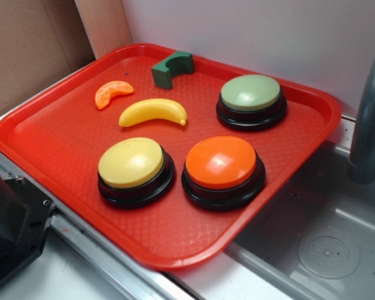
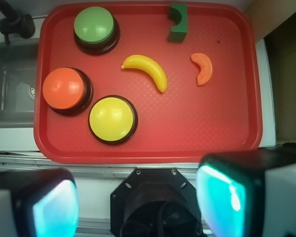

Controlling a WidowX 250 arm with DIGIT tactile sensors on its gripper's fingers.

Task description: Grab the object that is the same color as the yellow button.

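A small glossy yellow toy banana (image 1: 153,112) lies on the red tray (image 1: 50,140), between the orange citrus segment and the buttons; it also shows in the wrist view (image 2: 147,70). The yellow button (image 1: 132,167) stands at the tray's front, also in the wrist view (image 2: 112,119). My gripper (image 2: 138,200) shows only in the wrist view, high above and behind the tray's near edge, over the robot's black base. Its jaws stand wide apart with nothing between them. Its teal pads (image 2: 219,195) frame the bottom corners.
An orange button (image 1: 222,167), a pale green button (image 1: 250,99), an orange citrus segment (image 1: 111,93) and a dark green block (image 1: 172,67) share the tray. A sink basin (image 1: 325,244) with a grey faucet (image 1: 369,119) lies right. Cardboard (image 1: 31,44) stands left.
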